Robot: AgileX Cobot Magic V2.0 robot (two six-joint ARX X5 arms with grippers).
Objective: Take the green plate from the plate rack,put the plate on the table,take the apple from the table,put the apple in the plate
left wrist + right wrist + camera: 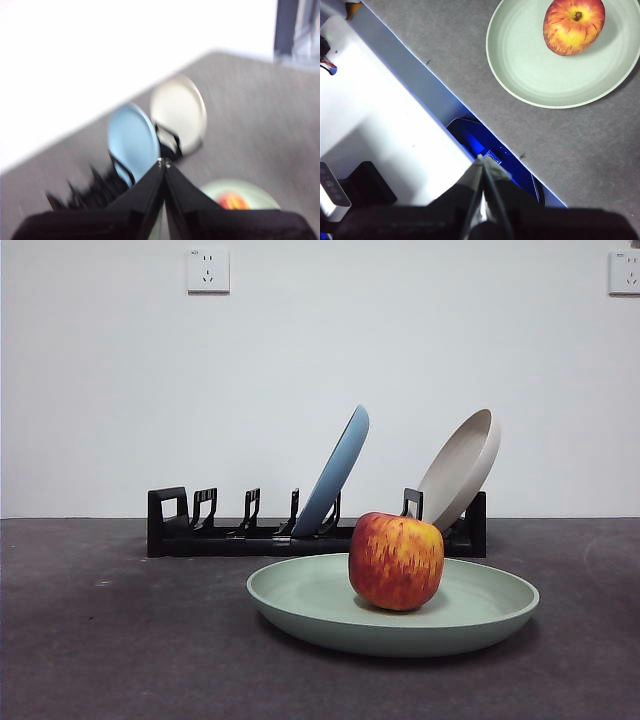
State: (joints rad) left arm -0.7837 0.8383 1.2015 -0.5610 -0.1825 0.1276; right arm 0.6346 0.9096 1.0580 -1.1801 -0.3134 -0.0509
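Note:
The green plate point(392, 615) lies flat on the dark grey table point(120, 640), in front of the black plate rack point(215, 530). The red and yellow apple point(396, 560) sits in the plate, about at its middle. The right wrist view shows the plate point(535, 75) with the apple point(574, 25) from above. The left wrist view is blurred and shows the plate point(255, 192), the apple point(233, 201) and the rack point(95, 187). My left gripper point(163, 162) is shut and empty, high above the table. My right gripper point(482, 160) is shut and empty, over the table's edge. Neither arm shows in the front view.
A light blue plate point(335, 472) and a beige plate point(462, 466) lean in the rack. They also show in the left wrist view, blue point(131, 141) and beige point(178, 108). A white box point(375, 125) stands past the table's edge.

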